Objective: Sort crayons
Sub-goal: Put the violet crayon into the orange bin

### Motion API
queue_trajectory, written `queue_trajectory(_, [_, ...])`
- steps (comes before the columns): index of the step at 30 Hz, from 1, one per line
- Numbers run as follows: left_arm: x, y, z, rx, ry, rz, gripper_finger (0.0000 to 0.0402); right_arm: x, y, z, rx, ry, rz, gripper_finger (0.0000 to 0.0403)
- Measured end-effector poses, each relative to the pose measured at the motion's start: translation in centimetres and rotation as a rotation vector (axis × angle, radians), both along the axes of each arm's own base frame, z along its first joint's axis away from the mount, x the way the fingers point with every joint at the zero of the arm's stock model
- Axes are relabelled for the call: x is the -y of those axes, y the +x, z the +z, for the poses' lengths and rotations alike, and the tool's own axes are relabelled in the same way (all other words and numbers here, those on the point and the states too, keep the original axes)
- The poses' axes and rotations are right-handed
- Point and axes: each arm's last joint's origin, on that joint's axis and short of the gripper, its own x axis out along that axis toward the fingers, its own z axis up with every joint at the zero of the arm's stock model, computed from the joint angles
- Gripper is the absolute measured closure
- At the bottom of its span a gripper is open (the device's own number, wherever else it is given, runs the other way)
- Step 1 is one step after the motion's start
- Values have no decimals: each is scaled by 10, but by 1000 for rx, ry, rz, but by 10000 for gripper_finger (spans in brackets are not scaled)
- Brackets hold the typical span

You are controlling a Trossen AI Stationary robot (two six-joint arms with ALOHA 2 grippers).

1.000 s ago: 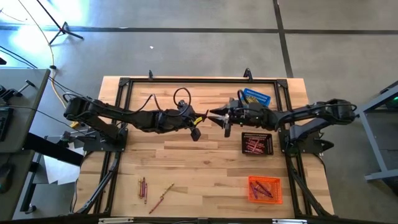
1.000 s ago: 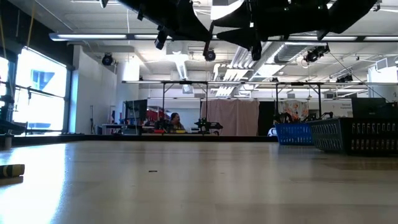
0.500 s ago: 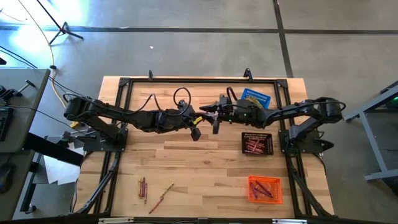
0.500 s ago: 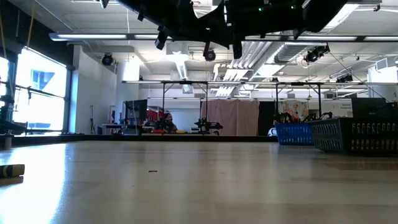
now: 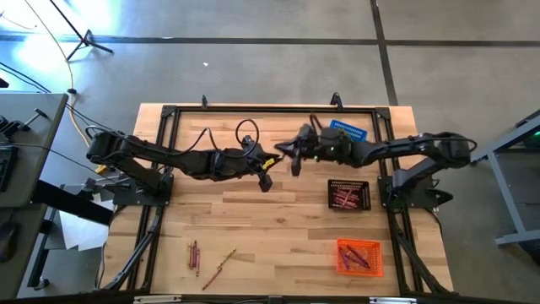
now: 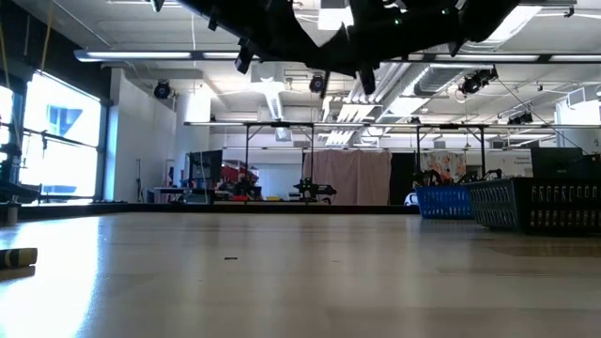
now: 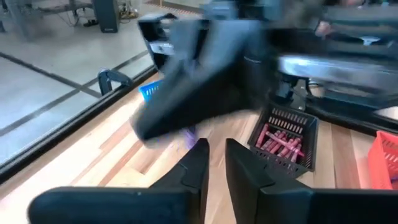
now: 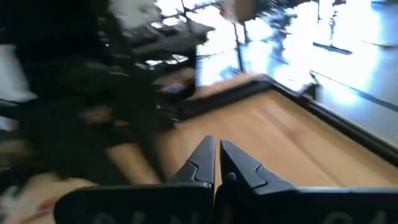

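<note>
1. Two hands meet tip to tip above mid-table: left hand (image 5: 272,160) slightly parted, right hand (image 5: 287,153) closed; a purple crayon (image 7: 189,133) shows between them, holder unclear.
2. Risk: handover slips, crayon drops.
3. Loose crayons (image 5: 196,253) lie at the near edge; black basket (image 5: 349,195) holds red ones.

We see bare wooden tabletop (image 6: 300,282) stretching away, dark arms (image 6: 357,33) overhead, a blue basket (image 6: 443,201) and a black basket (image 6: 545,207) at right, and a small stub (image 6: 17,257) at the left edge.
</note>
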Motion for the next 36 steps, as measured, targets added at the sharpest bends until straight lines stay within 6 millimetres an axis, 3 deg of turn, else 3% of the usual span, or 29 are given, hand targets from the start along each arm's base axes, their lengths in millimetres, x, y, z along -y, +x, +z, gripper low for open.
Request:
queue_trajectory(6, [-1, -1, -2, -24, -7, 6, 339, 22, -46, 17, -195, 24, -97, 400])
queue_trajectory(10, [-2, -3, -7, -74, -24, 11, 337, 13, -84, 16, -405, 200, -60, 401])
queue_trajectory(13, [-2, -5, -11, -116, -21, 11, 339, -10, -104, 12, -540, 373, 35, 401])
queue_trajectory(17, [-5, -6, -14, -151, -19, 19, 338, -56, -117, 13, -644, 525, 213, 402])
queue_trajectory(22, [-13, -8, -17, -193, -8, 50, 337, -114, -128, 8, -783, 590, 366, 402])
queue_trajectory(28, [-26, -9, -18, -210, -10, 89, 337, -173, -141, -9, -922, 595, 390, 402])
queue_trajectory(31, [-31, -9, -18, -209, -13, 106, 337, -193, -144, -19, -1004, 588, 447, 402])
queue_trajectory(36, [-34, -11, -20, -221, -39, 116, 337, -205, -143, -34, -1148, 627, 482, 402])
